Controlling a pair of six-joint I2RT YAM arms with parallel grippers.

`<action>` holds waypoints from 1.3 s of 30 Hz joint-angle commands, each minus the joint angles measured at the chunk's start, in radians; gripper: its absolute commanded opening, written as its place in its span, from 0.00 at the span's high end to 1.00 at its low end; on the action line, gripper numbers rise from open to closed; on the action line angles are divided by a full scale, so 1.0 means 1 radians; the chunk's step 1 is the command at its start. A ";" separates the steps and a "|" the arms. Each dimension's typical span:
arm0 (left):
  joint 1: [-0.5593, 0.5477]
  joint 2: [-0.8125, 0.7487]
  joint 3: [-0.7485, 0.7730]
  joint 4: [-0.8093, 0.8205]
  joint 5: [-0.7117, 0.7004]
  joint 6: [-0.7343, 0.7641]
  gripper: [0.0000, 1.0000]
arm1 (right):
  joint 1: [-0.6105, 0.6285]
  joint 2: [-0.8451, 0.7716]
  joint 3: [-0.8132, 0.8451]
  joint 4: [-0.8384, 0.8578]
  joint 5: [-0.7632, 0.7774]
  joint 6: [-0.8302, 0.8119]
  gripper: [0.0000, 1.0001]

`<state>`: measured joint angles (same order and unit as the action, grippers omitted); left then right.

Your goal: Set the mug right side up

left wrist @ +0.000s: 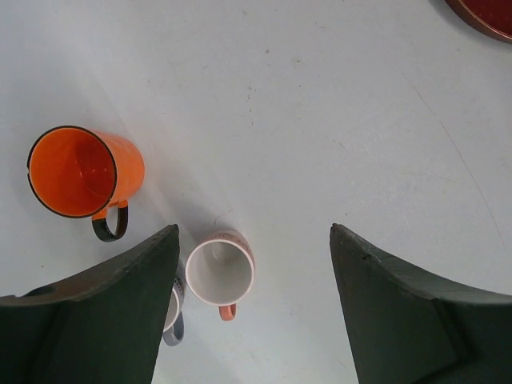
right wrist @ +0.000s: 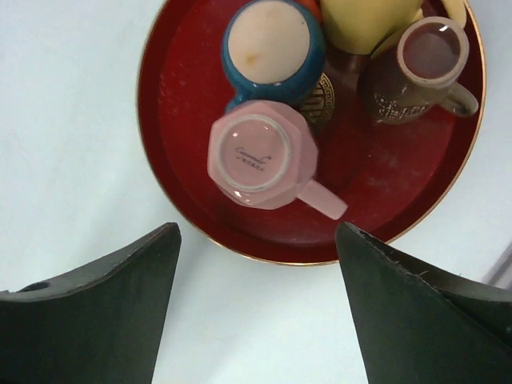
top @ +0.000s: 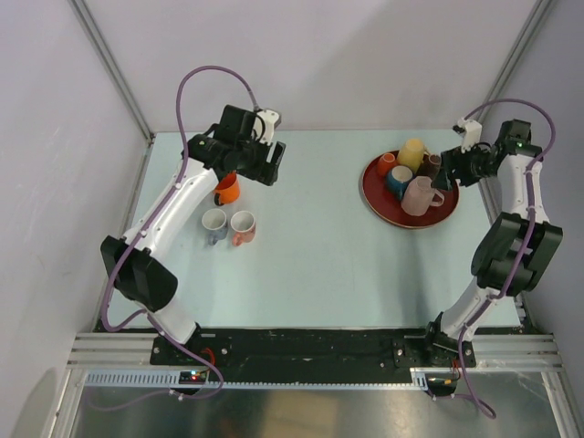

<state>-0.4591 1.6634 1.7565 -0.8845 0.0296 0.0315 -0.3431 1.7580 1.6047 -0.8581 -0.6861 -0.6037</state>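
A pink mug (right wrist: 262, 154) stands upside down, base up, on the red tray (right wrist: 184, 120), its handle pointing lower right; it also shows in the top view (top: 418, 196). Behind it a blue mug (right wrist: 272, 44) also looks base up. My right gripper (right wrist: 258, 228) is open and empty, held above the tray's near rim, just short of the pink mug; in the top view it (top: 444, 170) sits at the tray's right side. My left gripper (left wrist: 254, 230) is open and empty, held high over the upright mugs at the left (top: 258, 170).
The tray (top: 379, 203) also holds a brown mug (right wrist: 416, 68) with its mouth up, a yellow mug (right wrist: 368, 20) and a small orange one (top: 387, 164). At the left stand an orange mug (left wrist: 80, 172), a white mug with an orange handle (left wrist: 220, 270) and one with a grey handle (left wrist: 170, 316).
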 commanded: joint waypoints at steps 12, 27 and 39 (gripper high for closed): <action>-0.015 -0.068 -0.030 0.016 -0.024 0.084 0.21 | 0.036 0.294 0.200 -0.210 0.081 -0.743 0.19; -0.029 -0.067 -0.033 0.016 -0.020 0.102 0.21 | 0.081 0.318 0.071 -0.141 0.196 -0.662 0.73; -0.025 -0.024 0.035 0.018 -0.017 0.092 0.20 | 0.137 0.003 -0.049 -0.221 0.005 -0.477 1.00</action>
<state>-0.4793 1.6367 1.7279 -0.8845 0.0113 0.1135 -0.2558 1.9675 1.5452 -1.0206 -0.5209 -1.1885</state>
